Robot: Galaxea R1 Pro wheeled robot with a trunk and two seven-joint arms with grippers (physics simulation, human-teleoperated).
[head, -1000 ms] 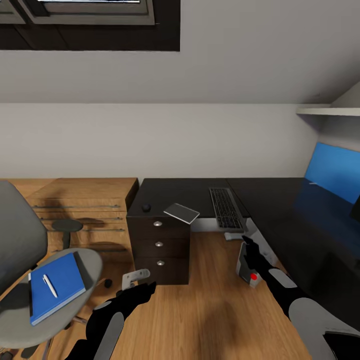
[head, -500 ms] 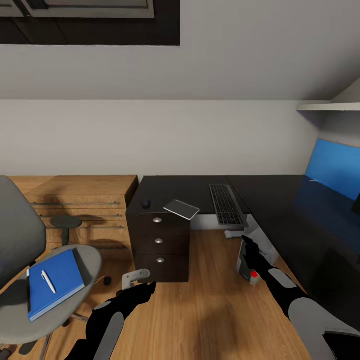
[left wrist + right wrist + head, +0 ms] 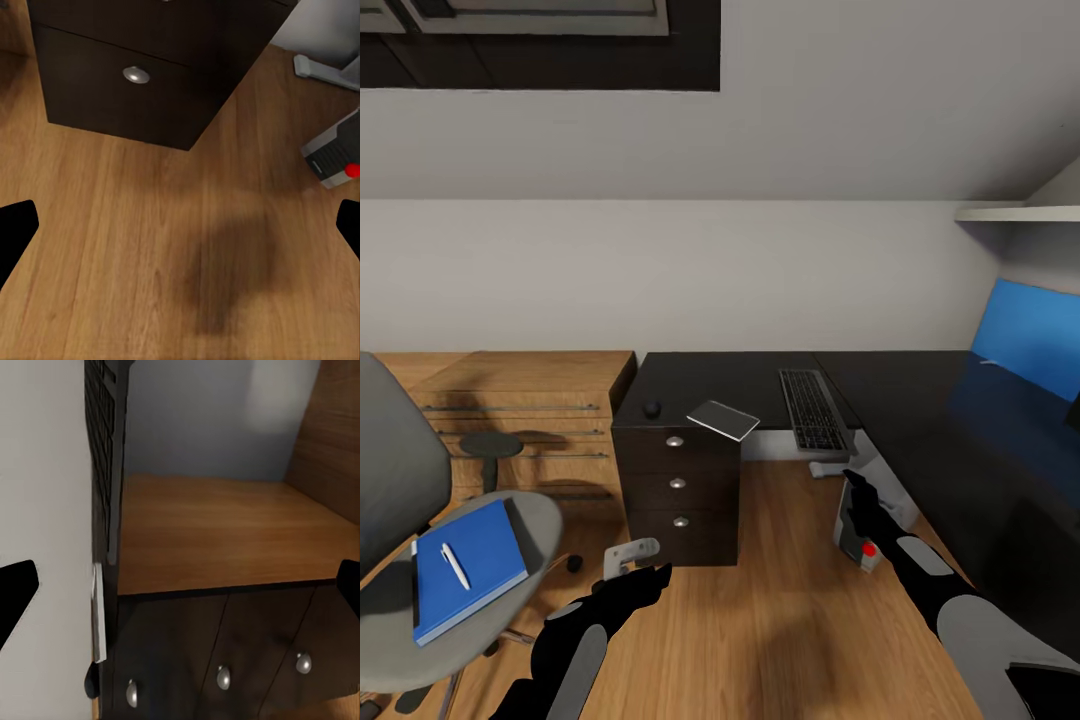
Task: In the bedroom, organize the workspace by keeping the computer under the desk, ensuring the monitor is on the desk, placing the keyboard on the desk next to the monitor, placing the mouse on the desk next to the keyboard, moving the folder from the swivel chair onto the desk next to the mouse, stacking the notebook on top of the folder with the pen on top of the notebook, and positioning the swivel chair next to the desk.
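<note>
Nearest the camera, above the wooden floor (image 3: 780, 620), both black grippers hang in the air with nothing in them. The left gripper (image 3: 645, 578) has its fingers spread wide, their dark tips sitting at opposite edges of the left wrist view, over bare floorboards. The right gripper (image 3: 857, 492) is spread just as wide and touches nothing; it hovers in front of the computer (image 3: 857, 538), a small silver-grey tower with a red dot that stands on the floor under the desk's front edge. No writing or label can be read on anything.

At the left, the swivel chair (image 3: 400, 470) carries the blue folder (image 3: 465, 570) on its grey seat, and the white pen (image 3: 456, 566) lies on top of the folder.

Further back, the drawer unit (image 3: 678, 490) with three round knobs stands under the left end of the black desk (image 3: 920, 400). The small black mouse (image 3: 652, 408) sits near the desk's front left corner. Just beside it, the dark grey notebook (image 3: 723, 421) lies skewed, overhanging the front edge. The keyboard (image 3: 812, 410) lies further right, one short end at the front edge.

A light wooden cabinet (image 3: 525, 400) stands against the desk's left end, and a blue wall panel (image 3: 1028, 340) rises behind the desk's right wing.
</note>
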